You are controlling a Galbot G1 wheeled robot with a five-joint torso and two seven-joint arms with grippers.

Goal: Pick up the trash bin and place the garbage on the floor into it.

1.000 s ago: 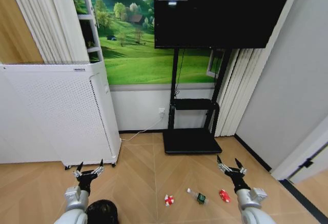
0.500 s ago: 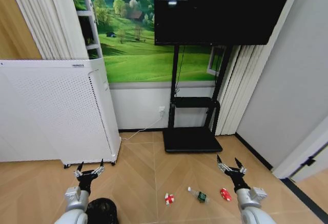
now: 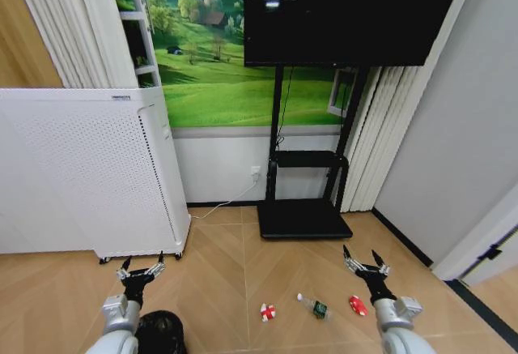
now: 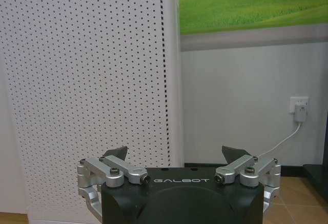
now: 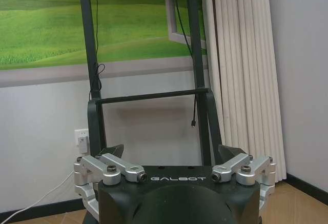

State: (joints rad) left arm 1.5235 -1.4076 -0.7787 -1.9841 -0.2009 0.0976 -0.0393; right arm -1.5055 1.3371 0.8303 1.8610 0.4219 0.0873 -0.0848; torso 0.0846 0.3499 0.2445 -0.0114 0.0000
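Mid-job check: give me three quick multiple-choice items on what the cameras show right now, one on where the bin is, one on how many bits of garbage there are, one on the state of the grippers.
1. Where is the small black mesh trash bin?
A. on the floor below the left gripper
B. under the black TV stand
C. held in the right gripper

2. How many bits of garbage lie on the wooden floor?
A. one
B. three
C. five

3. What state are both grippers in?
A. shut on the bin
B. shut on garbage
C. open and empty

Answers:
1 A, its dark rim sits under the left arm.
2 B: red-and-white wrapper, clear bottle with green label, flattened red piece.
3 C: the right gripper and the left both show spread fingers holding nothing.
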